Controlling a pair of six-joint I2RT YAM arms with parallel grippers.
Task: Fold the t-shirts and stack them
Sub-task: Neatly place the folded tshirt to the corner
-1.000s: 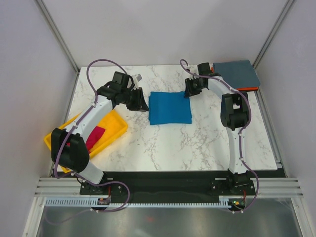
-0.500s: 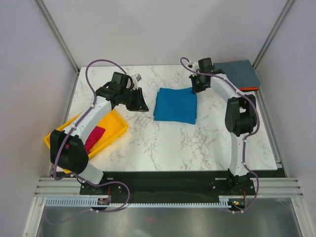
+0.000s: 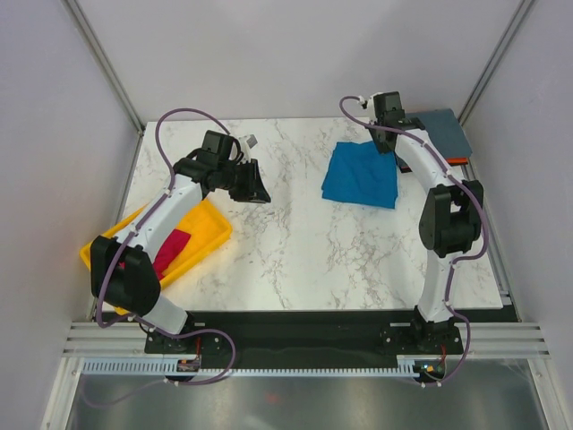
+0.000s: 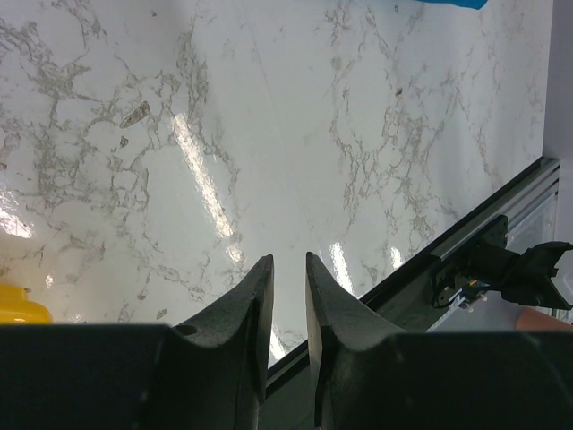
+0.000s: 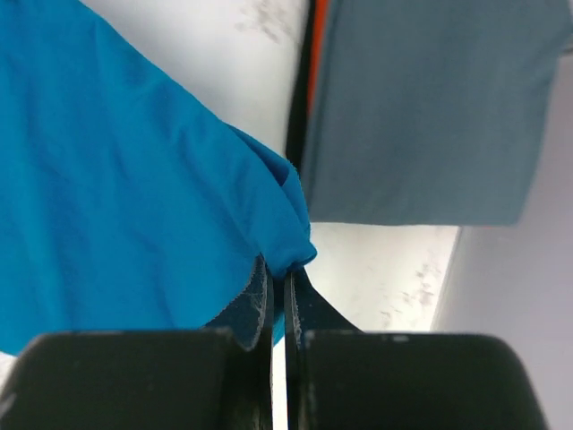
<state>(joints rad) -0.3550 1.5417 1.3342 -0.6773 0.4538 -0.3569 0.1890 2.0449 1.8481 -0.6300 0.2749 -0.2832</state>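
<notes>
Marble table (image 3: 295, 260) | blue tee (image 3: 361, 176) is found at 1 o'clock, far corner pinched by right gripper (image 5: 279, 273) | grey tee (image 3: 445, 130) just beside, toward 2 o'clock | left gripper (image 4: 288, 269) slightly parted, empty.

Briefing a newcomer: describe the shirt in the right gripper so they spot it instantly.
On the white marble table, look toward the far right corner. There the right gripper pinches a folded, bright blue t-shirt. Its neighbour, the slate grey shirt in the corner, is duller and lies flat.
</notes>
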